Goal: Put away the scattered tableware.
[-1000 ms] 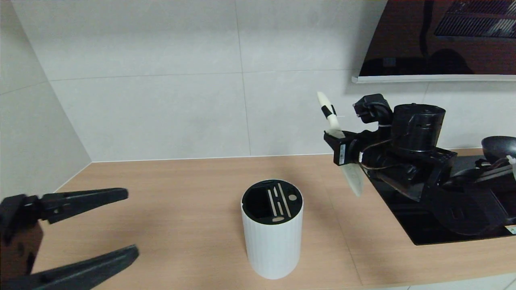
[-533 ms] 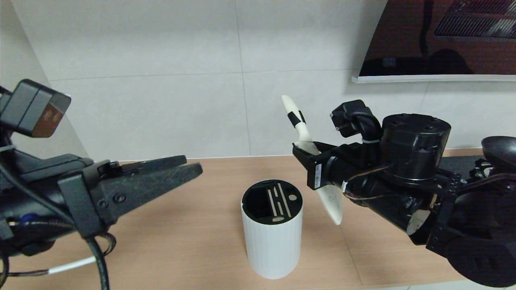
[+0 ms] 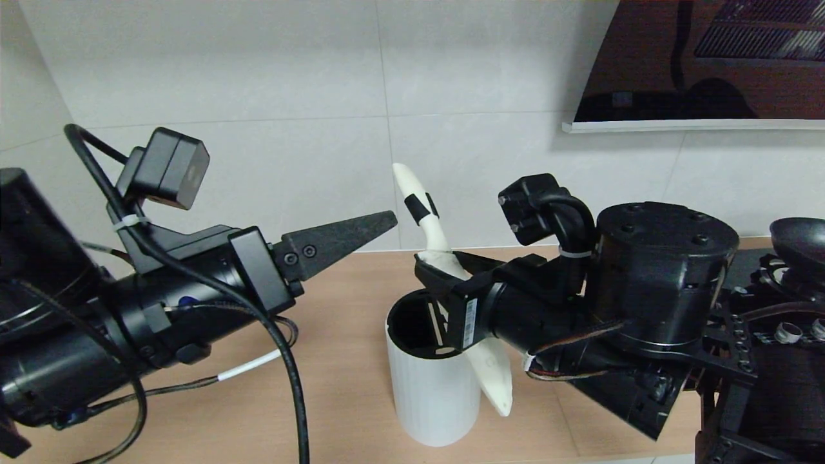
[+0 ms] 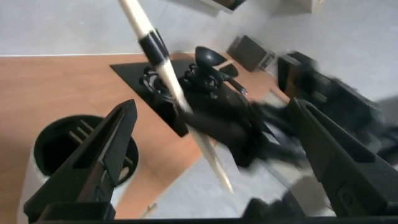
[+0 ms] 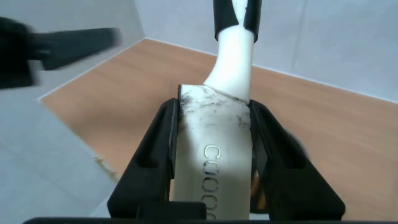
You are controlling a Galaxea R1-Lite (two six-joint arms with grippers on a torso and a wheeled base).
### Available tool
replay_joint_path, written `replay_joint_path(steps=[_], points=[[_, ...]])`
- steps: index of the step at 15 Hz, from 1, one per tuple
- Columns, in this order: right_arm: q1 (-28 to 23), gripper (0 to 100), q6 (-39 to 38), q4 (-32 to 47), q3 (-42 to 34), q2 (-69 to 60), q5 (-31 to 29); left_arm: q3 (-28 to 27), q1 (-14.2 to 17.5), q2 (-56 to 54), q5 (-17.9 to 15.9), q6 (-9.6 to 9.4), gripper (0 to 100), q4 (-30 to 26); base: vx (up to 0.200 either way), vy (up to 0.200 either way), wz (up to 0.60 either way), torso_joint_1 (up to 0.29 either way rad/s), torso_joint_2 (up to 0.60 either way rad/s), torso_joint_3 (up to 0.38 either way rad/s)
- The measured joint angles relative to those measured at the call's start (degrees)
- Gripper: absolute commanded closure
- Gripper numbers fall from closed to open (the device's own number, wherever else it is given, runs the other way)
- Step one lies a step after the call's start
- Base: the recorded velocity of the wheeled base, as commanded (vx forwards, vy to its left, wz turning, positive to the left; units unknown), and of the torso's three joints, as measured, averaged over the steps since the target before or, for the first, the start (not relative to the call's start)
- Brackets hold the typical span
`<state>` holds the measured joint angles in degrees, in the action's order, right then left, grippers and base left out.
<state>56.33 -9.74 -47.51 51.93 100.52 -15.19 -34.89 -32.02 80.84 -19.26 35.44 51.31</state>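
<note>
The right gripper (image 3: 443,278), clamping the utensil (image 3: 420,205), has carried it over to the holder (image 3: 430,393), blade down beside its rim, and the left gripper (image 4: 211,115) has come near with fingers spread wide, so a handover seems next.

Matte black arms (image 3: 64,335), drum-shaped joints (image 3: 664,258); left gripper (image 3: 361,232) tapered, screw-headed; black and white cables (image 3: 293,386); right gripper (image 3: 448,270) bears a white label (image 3: 470,314).

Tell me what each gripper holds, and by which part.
The right gripper clamps the white utensil mid-length, where handle widens into blade. The left gripper is open, holding nothing.
</note>
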Motion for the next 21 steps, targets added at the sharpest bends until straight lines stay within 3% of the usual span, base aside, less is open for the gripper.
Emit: replay_joint_path(steps=[9,21], points=[[3.8,100,-1.6,-0.4,-0.4,0.2,0.8,0.3,-1.4,7.6,6.5,-0.05,0,8.2,0.0,0.0,0.0,0.0,0.0,0.0],[6.0,100,-1.9,-0.5,-1.4,-0.1,0.8,0.0,-1.4,10.2,7.0,-0.05,0,9.1,0.0,0.0,0.0,0.0,0.0,0.0]])
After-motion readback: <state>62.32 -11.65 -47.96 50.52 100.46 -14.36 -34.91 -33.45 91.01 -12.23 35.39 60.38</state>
